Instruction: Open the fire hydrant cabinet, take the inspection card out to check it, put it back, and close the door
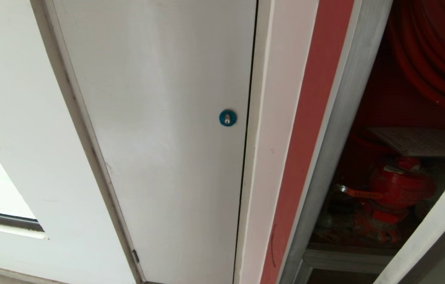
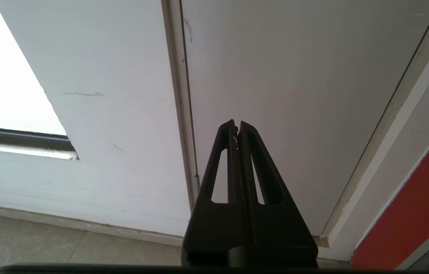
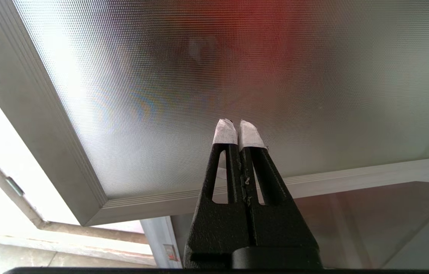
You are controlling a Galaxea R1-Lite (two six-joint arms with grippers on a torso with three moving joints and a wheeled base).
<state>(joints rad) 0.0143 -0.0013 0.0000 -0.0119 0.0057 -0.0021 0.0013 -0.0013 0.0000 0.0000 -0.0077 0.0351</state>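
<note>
Fire hydrant cabinet (image 1: pixel 337 130) sits at right of head view w/ its silver frame open: red hose coil (image 1: pixel 431 51) up top, a white card-like sheet (image 1: pixel 423 141) on a ledge below it, red hydrant valve (image 1: pixel 400 189) underneath. Left of it, plain white door (image 1: pixel 159 130) w/ round blue lock (image 1: pixel 228 117), closed. The cabinet door (image 3: pixel 206 87) fills right wrist view, textured glass in silver frame. Left end effector (image 2: pixel 237 127) closed, empty, facing white door. Right end effector (image 3: pixel 240 127) closed, empty, white-taped tips near the glass.
</note>
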